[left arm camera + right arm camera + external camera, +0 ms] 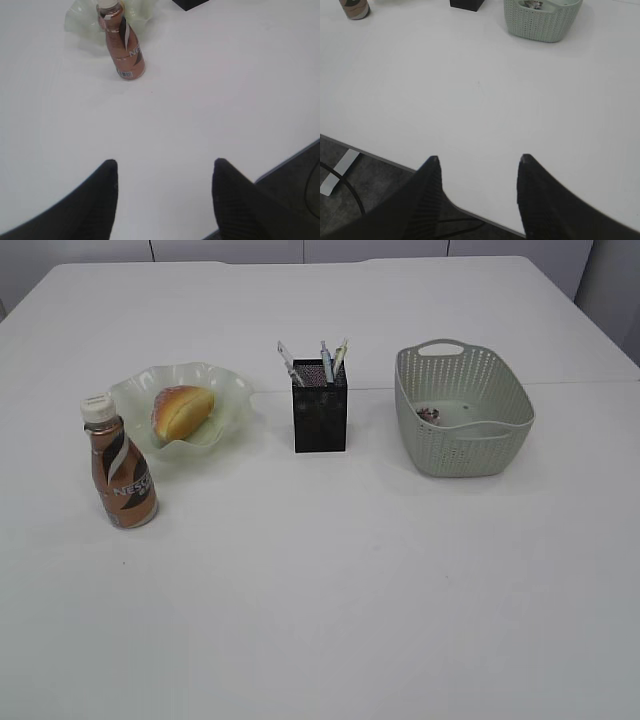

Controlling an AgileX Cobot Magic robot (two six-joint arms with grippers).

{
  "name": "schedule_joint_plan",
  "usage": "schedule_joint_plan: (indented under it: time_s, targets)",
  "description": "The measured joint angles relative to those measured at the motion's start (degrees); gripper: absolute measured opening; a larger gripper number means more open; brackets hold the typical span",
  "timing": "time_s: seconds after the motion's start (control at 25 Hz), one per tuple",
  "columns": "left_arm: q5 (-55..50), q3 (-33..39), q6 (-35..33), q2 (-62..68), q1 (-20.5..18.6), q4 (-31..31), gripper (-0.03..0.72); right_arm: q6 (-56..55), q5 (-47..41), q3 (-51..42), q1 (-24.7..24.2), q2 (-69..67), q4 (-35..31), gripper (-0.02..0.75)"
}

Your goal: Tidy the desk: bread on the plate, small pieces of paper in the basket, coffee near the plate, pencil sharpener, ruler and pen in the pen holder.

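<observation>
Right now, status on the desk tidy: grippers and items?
Left gripper and right gripper open, empty. Bread on plate, coffee bottle beside it, pens in pen holder, paper scraps in basket. Nothing in the way.

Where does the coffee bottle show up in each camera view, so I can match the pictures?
Exterior view: the coffee bottle stands upright at the left, just in front of the plate.
Left wrist view: upper left of centre, upright before the plate.
Right wrist view: only its base shows, cut off at the top left corner.
Shared landmark: the black pen holder, right of the bottle in every view.
</observation>
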State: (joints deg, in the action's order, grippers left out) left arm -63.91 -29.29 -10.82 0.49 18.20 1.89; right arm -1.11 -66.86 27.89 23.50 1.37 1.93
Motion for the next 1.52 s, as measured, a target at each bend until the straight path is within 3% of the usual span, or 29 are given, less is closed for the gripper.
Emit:
schedule_joint_plan:
  time_s: [0.44,0.52,0.64,0.76,0.88,1.04,1.32,1.52]
  targets:
    - [0.0,0.0,0.1,0.0,-0.2,-0.2,0.433,0.0,0.1,0.0,-1.4,0.0,0.0,0.394]
    - [0.0,0.0,0.1,0.0,-0.5,-0.2,0.433,0.0,0.1,0.0,-4.3,0.0,0.0,0.394]
    - [0.0,0.0,0.1,0.0,-2.6,-0.2,0.433,0.0,0.2,0.0,-12.7,0.0,0.0,0.394]
    - [0.0,0.0,0.2,0.0,-6.7,0.0,0.433,0.0,0.2,0.0,-22.1,0.0,0.0,0.394]
    - [0.0,0.0,0.2,0.0,-10.5,0.0,0.433,0.0,0.2,0.0,-27.0,0.0,0.0,0.394]
    - [0.0,0.0,0.3,0.0,-13.4,0.1,0.433,0.0,0.2,0.0,-27.8,0.0,0.0,0.394]
    - [0.0,0.0,0.3,0.0,-14.2,0.4,0.433,0.0,0.2,0.0,-27.8,0.0,0.0,0.394]
    - [0.0,0.0,5.9,0.0,-14.2,1.0,0.433,0.0,0.2,0.0,-27.8,0.0,0.0,0.394]
